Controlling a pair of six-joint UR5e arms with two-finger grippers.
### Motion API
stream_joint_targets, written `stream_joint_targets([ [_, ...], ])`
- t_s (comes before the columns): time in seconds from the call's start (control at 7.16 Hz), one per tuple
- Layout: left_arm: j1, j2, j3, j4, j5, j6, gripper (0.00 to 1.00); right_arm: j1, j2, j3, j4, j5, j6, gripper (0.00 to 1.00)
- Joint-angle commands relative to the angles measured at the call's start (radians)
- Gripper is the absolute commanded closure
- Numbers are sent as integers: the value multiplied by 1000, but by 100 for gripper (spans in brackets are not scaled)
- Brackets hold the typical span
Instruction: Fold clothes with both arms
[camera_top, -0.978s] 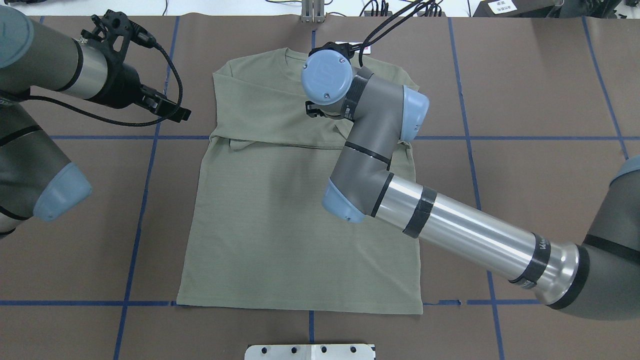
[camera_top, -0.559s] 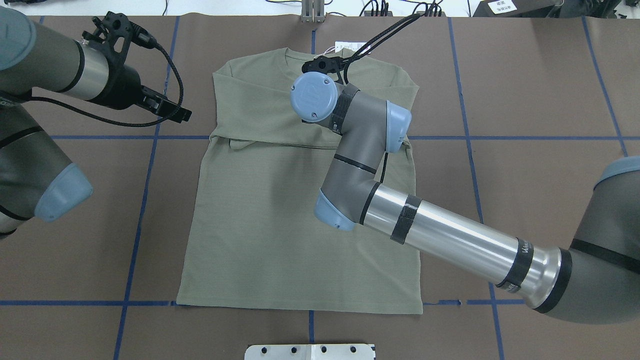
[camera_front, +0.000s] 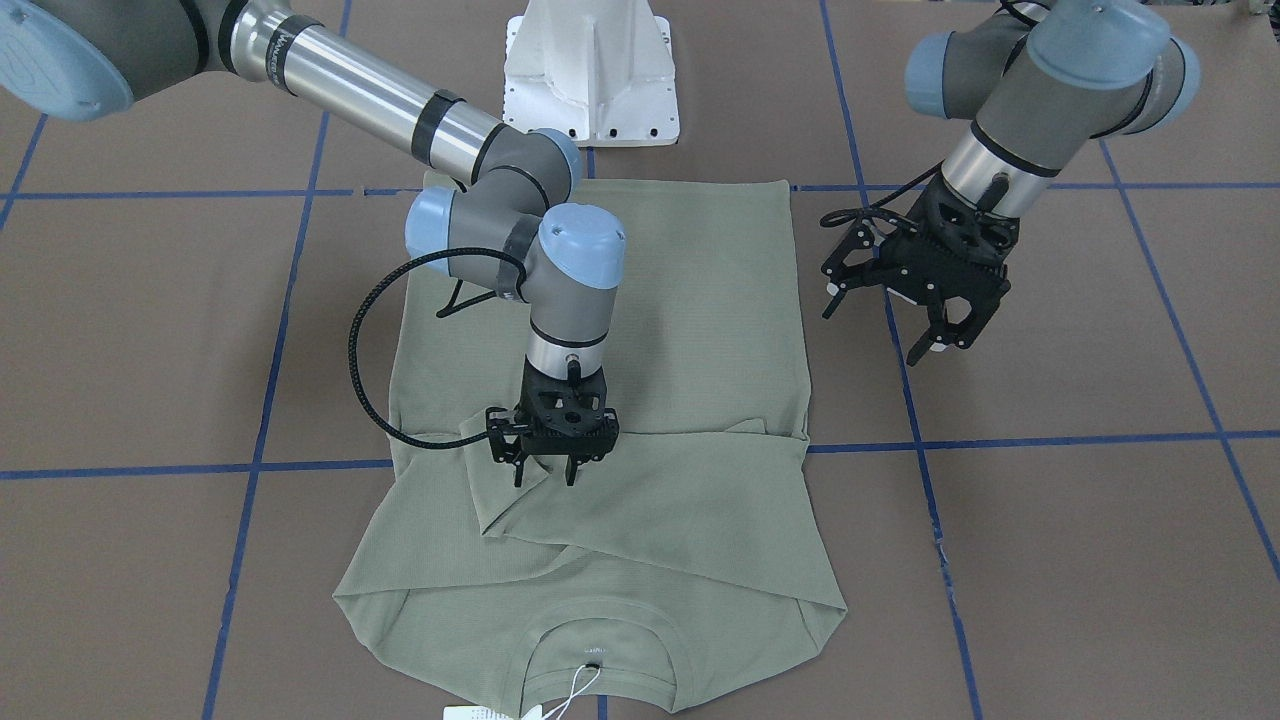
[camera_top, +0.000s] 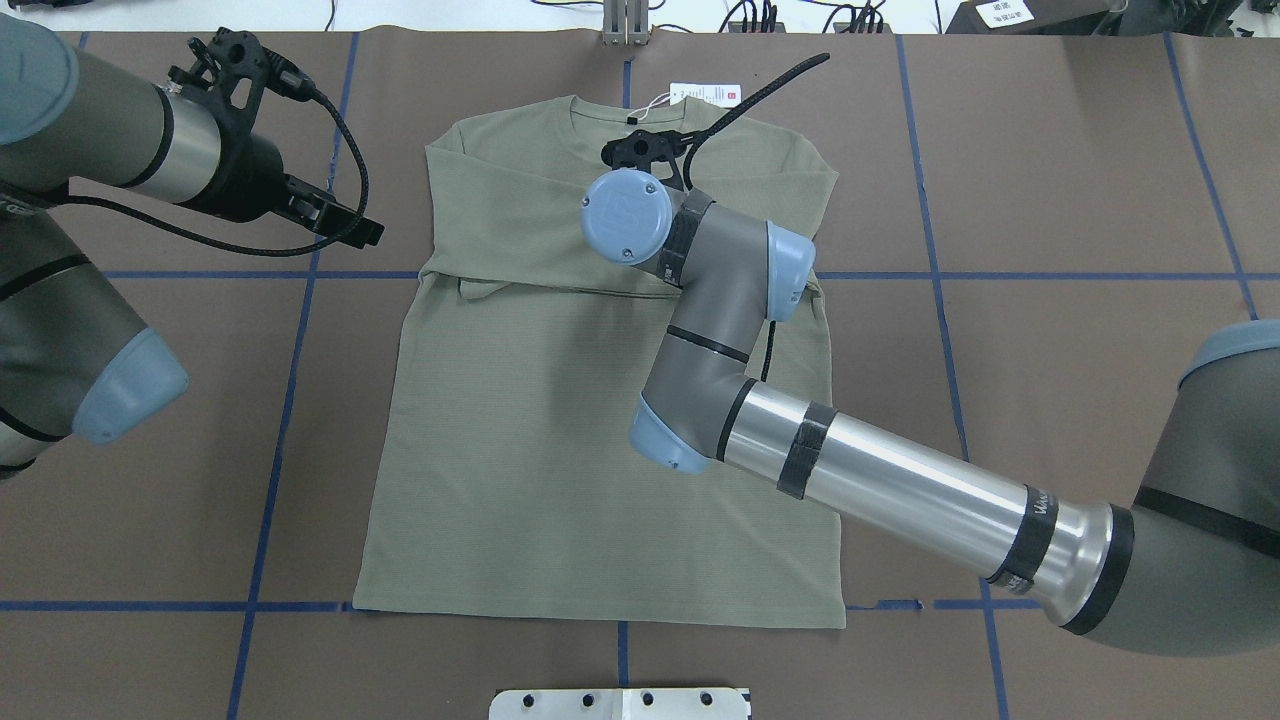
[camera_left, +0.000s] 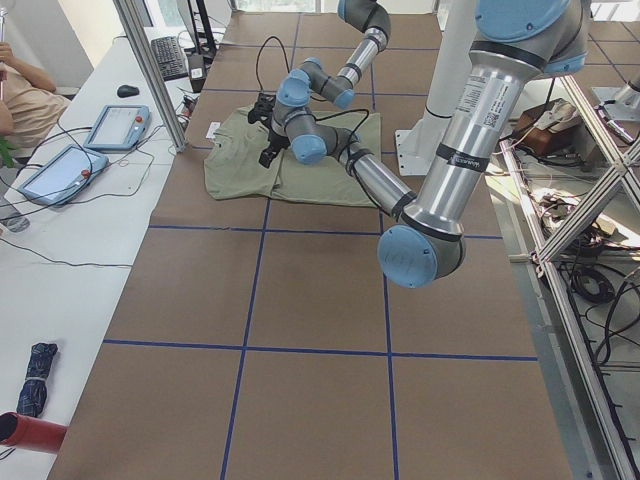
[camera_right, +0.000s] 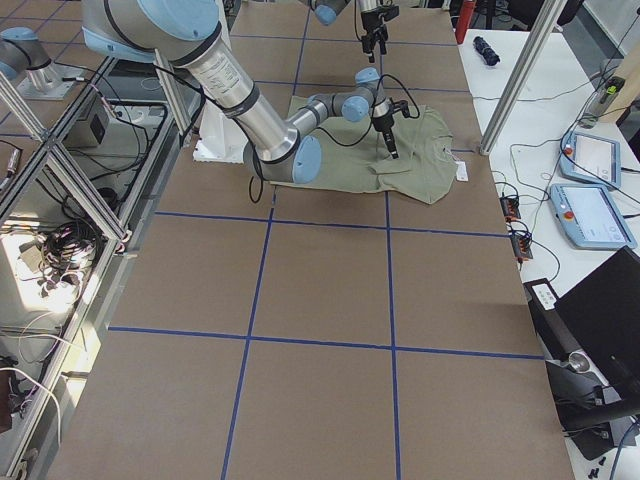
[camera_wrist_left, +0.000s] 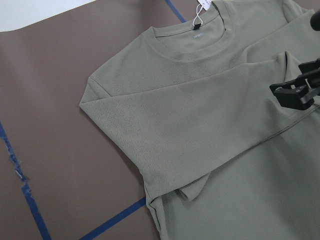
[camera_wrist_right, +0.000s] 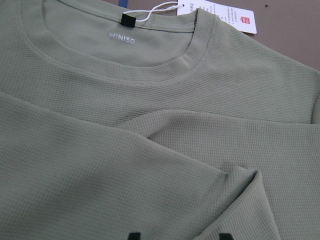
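Observation:
The sage-green shirt lies flat on the brown table, collar at the far side, both long sleeves folded across the chest. Its white hang tag rests beyond the collar. My right gripper points down at a slant over the folded sleeves at mid-chest. It is open, its fingertips apart with nothing between them. In the overhead view the right wrist hides most of that gripper. My left gripper hangs open above bare table beside the shirt's left shoulder, and holds nothing.
The white pedestal base stands at the shirt's hem side. Blue tape lines grid the table. A metal plate sits at the near edge. A side bench holds tablets, with a person seated there.
My right wrist has moved left and back toward the robot over the chest, uncovering the hang tag. The left arm has barely moved.

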Motion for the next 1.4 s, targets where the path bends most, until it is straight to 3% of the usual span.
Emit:
stream_joint_targets([
  [0.0, 0, 0, 1, 0, 2, -1, 0, -5, 1, 1, -6, -4, -10, 57],
  [0.42, 2, -2, 2, 0, 2, -24, 0, -7, -1, 1, -7, -19, -14, 61],
  [0.84, 2, -2, 1, 0, 2, -26, 0, -7, -2, 4, -16, -19, -24, 75],
  [1.26, 2, -5, 1, 0, 2, -27, 0, -5, -12, 13, -21, -19, -33, 100],
])
